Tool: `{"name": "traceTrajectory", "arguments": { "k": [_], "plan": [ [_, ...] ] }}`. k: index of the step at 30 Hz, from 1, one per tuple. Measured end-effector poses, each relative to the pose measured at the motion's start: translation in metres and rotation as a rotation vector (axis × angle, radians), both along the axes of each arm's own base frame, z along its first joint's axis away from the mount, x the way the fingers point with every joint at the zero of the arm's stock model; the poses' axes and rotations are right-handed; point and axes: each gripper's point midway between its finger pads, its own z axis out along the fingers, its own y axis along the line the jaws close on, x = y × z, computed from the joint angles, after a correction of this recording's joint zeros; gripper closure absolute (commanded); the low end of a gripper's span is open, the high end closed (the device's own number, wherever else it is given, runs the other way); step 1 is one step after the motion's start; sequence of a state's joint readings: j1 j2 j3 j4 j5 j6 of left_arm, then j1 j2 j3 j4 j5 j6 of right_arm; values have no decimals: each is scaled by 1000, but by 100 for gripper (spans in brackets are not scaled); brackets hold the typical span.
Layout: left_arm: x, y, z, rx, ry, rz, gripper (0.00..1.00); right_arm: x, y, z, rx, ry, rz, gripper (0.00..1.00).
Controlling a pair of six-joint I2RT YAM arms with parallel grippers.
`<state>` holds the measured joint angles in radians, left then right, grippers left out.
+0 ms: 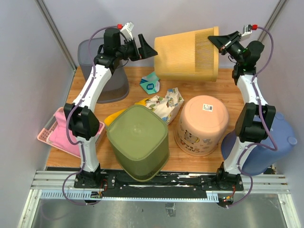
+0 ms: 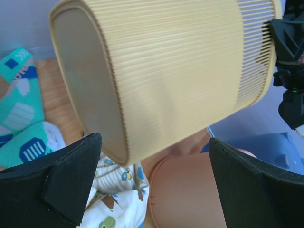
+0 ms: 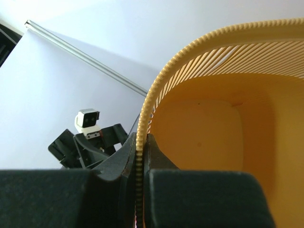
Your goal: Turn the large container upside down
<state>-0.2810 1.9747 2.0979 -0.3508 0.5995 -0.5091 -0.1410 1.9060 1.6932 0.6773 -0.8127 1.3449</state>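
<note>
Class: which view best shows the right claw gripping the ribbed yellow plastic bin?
Right wrist: right claw pinches the ribbed yellow plastic bin at its rim, close up. Top view shows it small; left wrist, at the frame's edge.

Overhead camera looks down; both close wrist cameras share the yellow basket [image 2: 166, 71].

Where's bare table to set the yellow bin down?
Bare wood at back right, between yellow bin, peach bucket and right arm. Narrow strip between green bin and peach bucket. Crowded mid-table: teal packet, patterned bag.
</note>
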Motion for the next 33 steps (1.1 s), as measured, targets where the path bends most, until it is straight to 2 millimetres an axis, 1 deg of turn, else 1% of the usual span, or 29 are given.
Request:
{"name": "traceTrajectory", "arguments": {
  "k": [3, 7, 12, 15, 20, 24, 30, 33],
  "plan": [
    [10, 3, -10, 1, 4, 13, 3, -3, 2, 1, 11, -4, 18, 100],
    [16, 1, -21, -15, 15, 19, 3, -7, 3, 3, 32, -15, 36, 100],
    [18, -8, -35, -62, 44, -19, 6, -8, 4, -4, 51, -1, 45, 100],
    [15, -15, -38, -106, 64, -59, 9, -5, 4, -10, 57, 14, 47, 100],
    [8, -30, -36, -166, 84, -129, 14, 2, 1, -27, 68, 50, 36, 100],
    [3, -38, -35, -191, 98, -153, 16, 10, -13, -41, 63, 101, 0, 100],
    [3, -40, -40, -232, 132, -152, 16, 18, -17, -65, 38, 160, -22, 99],
    [4, -40, -35, -252, 135, -149, 16, 27, -19, -81, 39, 189, -27, 97]
  ]
}}
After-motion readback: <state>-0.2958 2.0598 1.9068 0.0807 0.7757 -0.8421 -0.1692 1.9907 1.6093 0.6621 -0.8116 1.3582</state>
